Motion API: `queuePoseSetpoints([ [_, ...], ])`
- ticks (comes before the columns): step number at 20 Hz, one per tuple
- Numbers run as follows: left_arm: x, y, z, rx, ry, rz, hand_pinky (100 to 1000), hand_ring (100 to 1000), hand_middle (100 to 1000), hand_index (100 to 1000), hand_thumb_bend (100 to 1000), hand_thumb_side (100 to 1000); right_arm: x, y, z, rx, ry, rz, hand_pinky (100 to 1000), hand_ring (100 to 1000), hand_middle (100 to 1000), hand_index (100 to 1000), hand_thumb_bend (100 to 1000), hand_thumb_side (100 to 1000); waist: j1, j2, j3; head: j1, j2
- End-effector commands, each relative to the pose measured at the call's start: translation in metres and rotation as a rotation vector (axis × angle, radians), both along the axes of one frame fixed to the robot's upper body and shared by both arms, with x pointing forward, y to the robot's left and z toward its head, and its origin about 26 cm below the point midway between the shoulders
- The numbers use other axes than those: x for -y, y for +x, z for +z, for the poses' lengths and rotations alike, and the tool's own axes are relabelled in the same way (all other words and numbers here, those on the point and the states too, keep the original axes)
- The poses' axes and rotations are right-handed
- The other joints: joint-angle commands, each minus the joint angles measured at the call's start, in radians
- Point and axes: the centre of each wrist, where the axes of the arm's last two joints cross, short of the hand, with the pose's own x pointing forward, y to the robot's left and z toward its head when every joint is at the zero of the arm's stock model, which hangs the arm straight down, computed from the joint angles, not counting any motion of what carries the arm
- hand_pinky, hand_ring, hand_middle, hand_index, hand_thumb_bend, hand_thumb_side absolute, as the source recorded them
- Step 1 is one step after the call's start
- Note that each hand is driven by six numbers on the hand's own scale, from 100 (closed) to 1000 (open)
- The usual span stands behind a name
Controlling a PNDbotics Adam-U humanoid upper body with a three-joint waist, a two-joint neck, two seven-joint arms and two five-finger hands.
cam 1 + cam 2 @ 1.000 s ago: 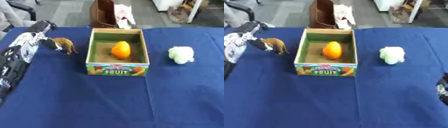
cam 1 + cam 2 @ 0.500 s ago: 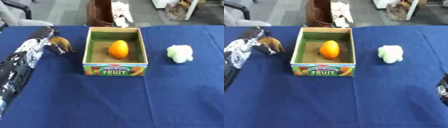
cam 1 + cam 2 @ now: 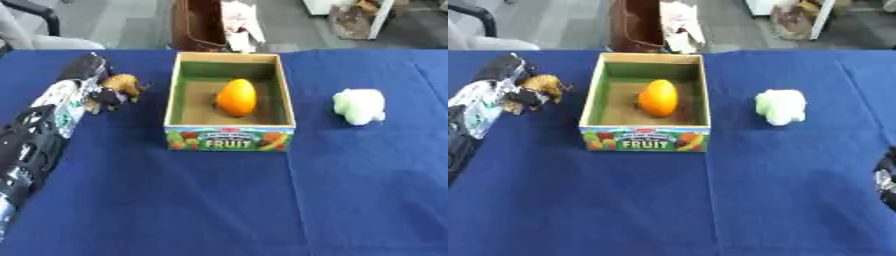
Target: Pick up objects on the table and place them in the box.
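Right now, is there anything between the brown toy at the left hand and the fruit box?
Nothing visible. The left hand is at the brown toy, and only bare blue table lies between it and the box; its near wall must be cleared.

This looks like an office or lab room set up for trials: a work table covered edge to edge in plain dark blue cloth point(image 3: 227, 200) stands on a grey floor point(image 3: 131, 25). Behind its far edge are the grey padded seat and black armrest of an office chair point(image 3: 35, 30), a brown upright container with white paper lying beside it point(image 3: 645, 25), and a white piece of furniture with a heap of brownish things by its leg point(image 3: 359, 17). The staged look is completed by the toy cardboard box with green inside walls and a "FRUIT" label point(image 3: 229, 140) placed squarely at the table's middle.
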Motion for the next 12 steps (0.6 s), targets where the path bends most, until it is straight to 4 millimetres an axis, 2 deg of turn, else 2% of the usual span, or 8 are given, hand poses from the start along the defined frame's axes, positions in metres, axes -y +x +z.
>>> queuePoseSetpoints([
  [1,-0.004,-0.001,0.029,0.069,0.003,0.01,452,200,157,372,433,247,0.005,0.003,0.01,0.026,-0.023,-0.001,552,713,636,723,100,100,-0.002,-0.022,0.003,-0.001,-0.009],
  [4,0.001,-0.004,0.046,0.11,-0.018,-0.014,446,195,155,370,435,255,0.005,0.002,0.009,0.023,-0.023,-0.002,552,713,636,723,100,100,-0.003,-0.029,0.005,-0.002,-0.006],
  [8,0.018,-0.011,0.08,0.185,-0.027,-0.09,447,194,155,370,442,263,0.006,0.001,0.008,0.02,-0.024,-0.004,552,713,636,723,100,100,-0.002,-0.037,0.009,-0.004,-0.003],
  [12,0.053,-0.018,0.109,0.248,-0.002,-0.242,454,203,163,377,455,265,0.005,0.001,0.007,0.015,-0.024,-0.001,552,713,637,724,100,100,-0.001,-0.044,0.011,-0.001,0.001],
])
